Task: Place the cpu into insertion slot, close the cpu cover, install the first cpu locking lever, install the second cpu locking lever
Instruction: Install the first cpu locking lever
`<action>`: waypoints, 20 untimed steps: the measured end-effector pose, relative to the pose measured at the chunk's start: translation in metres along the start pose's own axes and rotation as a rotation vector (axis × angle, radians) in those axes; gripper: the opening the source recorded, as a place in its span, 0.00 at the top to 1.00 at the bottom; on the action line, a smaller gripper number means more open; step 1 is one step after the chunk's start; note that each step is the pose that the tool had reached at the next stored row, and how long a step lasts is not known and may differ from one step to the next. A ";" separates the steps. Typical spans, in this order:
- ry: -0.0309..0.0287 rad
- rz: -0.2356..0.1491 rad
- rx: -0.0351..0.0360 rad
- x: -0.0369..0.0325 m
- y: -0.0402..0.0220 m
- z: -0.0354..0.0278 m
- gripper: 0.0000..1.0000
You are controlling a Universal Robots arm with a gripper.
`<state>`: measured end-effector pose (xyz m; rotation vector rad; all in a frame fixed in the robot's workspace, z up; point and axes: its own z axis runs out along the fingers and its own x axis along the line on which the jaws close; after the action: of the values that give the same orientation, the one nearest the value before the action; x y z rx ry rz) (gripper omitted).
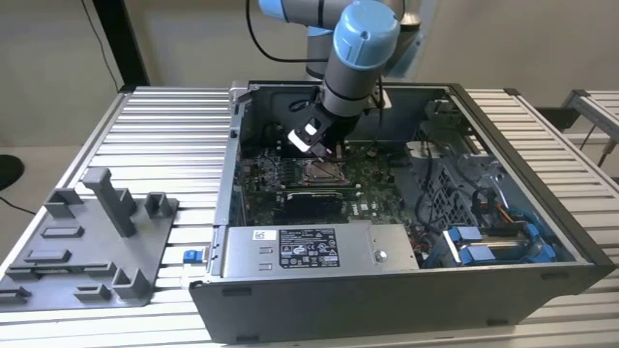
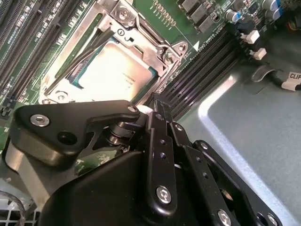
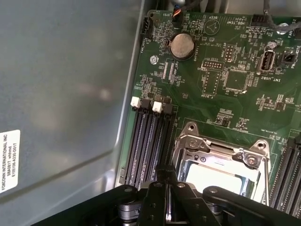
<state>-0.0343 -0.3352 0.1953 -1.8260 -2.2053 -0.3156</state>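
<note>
The chip (image 2: 113,70) lies in its socket (image 3: 186,162) on the green board (image 3: 225,75), under the metal frame (image 2: 141,40). The gripper (image 2: 155,101) hangs just beside the socket, jaws pressed together, holding nothing.

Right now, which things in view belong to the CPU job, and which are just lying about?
Job:
cpu, seated in the insertion slot
cpu cover, down over the chip
end effector, beside the socket

Lying about:
memory slots
grey fixture tray
coin battery

the black fingers (image 3: 165,188) hide part of the cpu cover (image 3: 221,162).
</note>
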 end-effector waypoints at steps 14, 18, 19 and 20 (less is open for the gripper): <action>-0.0001 0.000 0.0002 -0.0021 0.0033 0.0044 1.00; 0.0085 -0.001 -0.0015 -0.0020 0.0036 0.0048 1.00; 0.0168 -0.001 -0.0033 -0.0020 0.0037 0.0050 1.00; 0.0274 -0.002 -0.0057 -0.0018 0.0038 0.0055 1.00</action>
<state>-0.0305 -0.3343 0.1895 -1.8115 -2.1905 -0.3456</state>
